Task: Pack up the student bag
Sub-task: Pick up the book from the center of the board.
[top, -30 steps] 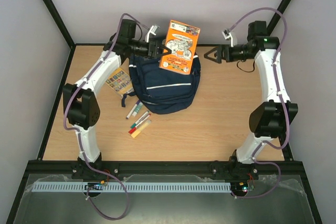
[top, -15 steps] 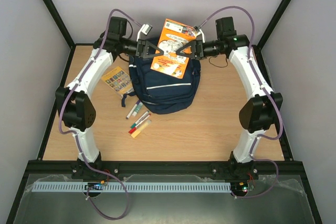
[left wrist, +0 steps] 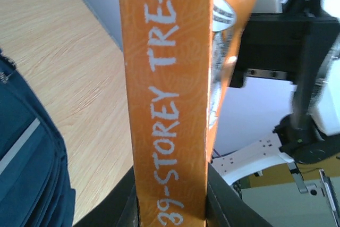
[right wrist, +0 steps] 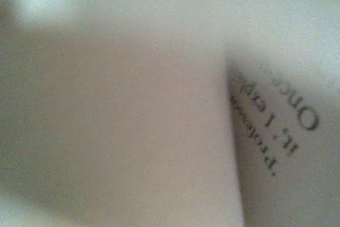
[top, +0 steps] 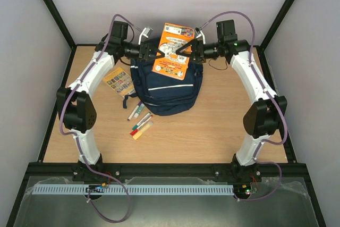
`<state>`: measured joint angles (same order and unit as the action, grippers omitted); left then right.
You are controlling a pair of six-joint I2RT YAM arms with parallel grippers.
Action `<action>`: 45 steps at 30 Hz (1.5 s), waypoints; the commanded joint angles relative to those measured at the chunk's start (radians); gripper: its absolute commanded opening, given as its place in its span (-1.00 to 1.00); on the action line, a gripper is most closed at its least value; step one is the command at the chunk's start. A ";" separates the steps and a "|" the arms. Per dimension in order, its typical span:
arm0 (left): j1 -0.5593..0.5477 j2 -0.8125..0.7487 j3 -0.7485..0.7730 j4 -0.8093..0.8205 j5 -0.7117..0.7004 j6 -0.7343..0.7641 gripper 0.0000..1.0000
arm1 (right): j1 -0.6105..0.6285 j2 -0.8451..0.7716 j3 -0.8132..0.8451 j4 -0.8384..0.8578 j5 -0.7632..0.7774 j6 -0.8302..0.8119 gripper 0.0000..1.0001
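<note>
The student bag (top: 167, 91), a navy backpack with white stripes, lies at the back middle of the table, and its edge shows in the left wrist view (left wrist: 26, 168). An orange book (top: 171, 59) hangs tilted above the bag's top end. My left gripper (top: 154, 52) is shut on its spine (left wrist: 167, 94), with one dark finger on each side (left wrist: 171, 206). My right gripper (top: 183, 51) is at the book's opposite edge, with its jaws spread open around it. The right wrist view shows only blurred printed pages (right wrist: 159, 120) very close up; its fingers are hidden.
A yellow booklet (top: 120, 81) lies left of the bag. Several markers (top: 139, 118) lie by the bag's lower left corner. The right arm (left wrist: 297, 78) shows close behind the book in the left wrist view. The cell's back wall stands just beyond both grippers.
The right arm has swung left from open air to the book's right edge. The left gripper has carried the book slightly left and lower over the bag.
</note>
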<state>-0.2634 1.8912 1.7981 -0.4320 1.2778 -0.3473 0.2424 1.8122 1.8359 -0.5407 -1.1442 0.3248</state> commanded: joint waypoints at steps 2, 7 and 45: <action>-0.009 -0.059 -0.050 0.092 -0.123 -0.073 -0.95 | 0.030 -0.100 -0.026 0.061 -0.071 0.098 0.81; -0.037 -0.083 -0.078 0.094 -0.151 -0.078 -0.94 | 0.030 -0.109 -0.028 0.068 -0.045 0.117 0.64; -0.268 -0.139 -0.213 -0.283 -0.679 0.882 0.26 | -0.166 -0.471 -0.463 -0.334 0.631 -0.690 -0.98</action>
<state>-0.4591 1.7966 1.6432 -0.6254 0.7017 0.2535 0.0750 1.4837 1.5032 -0.8253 -0.6247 -0.2169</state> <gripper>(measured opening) 0.643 0.202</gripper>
